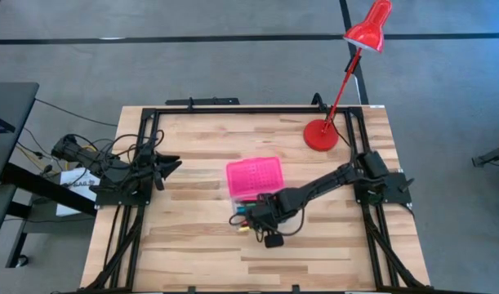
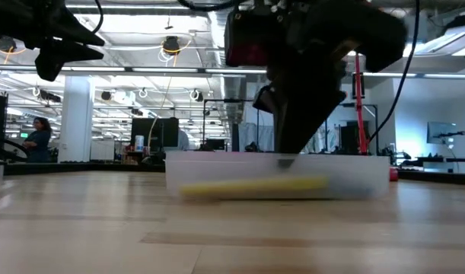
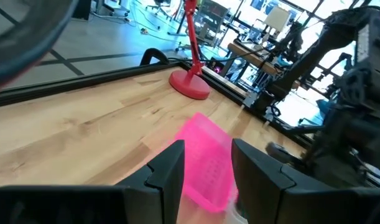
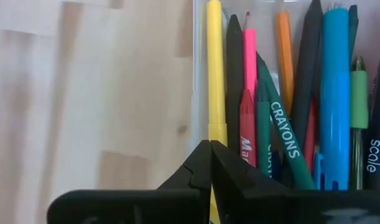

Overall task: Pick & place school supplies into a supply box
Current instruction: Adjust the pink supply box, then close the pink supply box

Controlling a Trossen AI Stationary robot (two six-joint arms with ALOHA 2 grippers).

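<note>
1. the right gripper [image 4: 209, 163] is seen clenched on nothing, poised over the supply box [image 1: 253, 176] mid-table.
2. the school supplies [image 4: 283, 106] are packed side by side in its clear base; light, stiff, slick shafts are judged best pinched mid-length.
3. the left gripper [image 3: 205, 165] is parked apart, fingers spread, empty.

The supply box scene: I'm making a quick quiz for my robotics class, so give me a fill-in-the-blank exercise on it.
1. The supply box has a hinged lid coloured ____.
2. The right gripper, over the box's clear base, has its fingers ____.
3. The desk lamp standing near the table's far right corner is ____.
4. The left gripper, waiting at the table's left edge, is ____.

Missing words: pink; shut; red; open
</note>
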